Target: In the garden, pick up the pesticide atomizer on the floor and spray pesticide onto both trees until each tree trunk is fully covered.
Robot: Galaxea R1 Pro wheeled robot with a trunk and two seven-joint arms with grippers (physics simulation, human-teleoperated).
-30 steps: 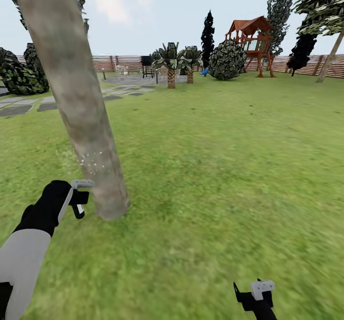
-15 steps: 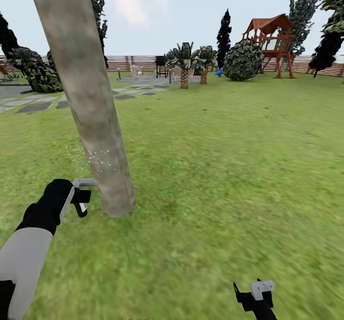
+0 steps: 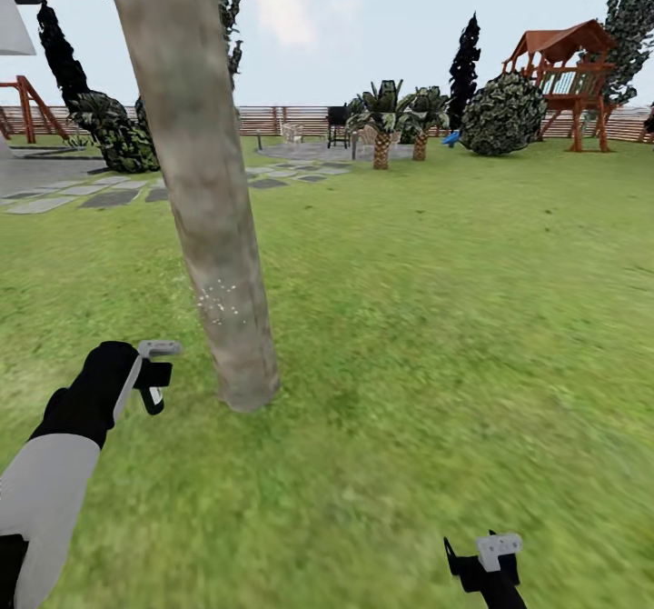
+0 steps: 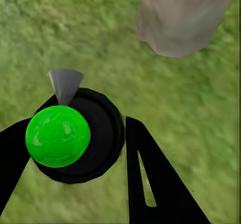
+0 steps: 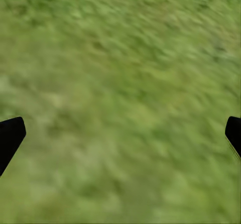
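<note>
Unlabelled atomizer (image 4: 58, 135) beside trunk (image 3: 211, 227)

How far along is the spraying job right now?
Done: the atomizer is off the floor, held in the left end effector. In hand: a patch of white droplets speckles the near tree trunk. Left: the rest of that trunk looks bare, and the second tree remains.

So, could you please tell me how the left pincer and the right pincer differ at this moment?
The left pincer is shut on the atomizer with its green top; the right pincer is open and empty. The left pincer is raised beside the tree trunk; the right pincer hangs low, far from it. Both point down at grass.
</note>
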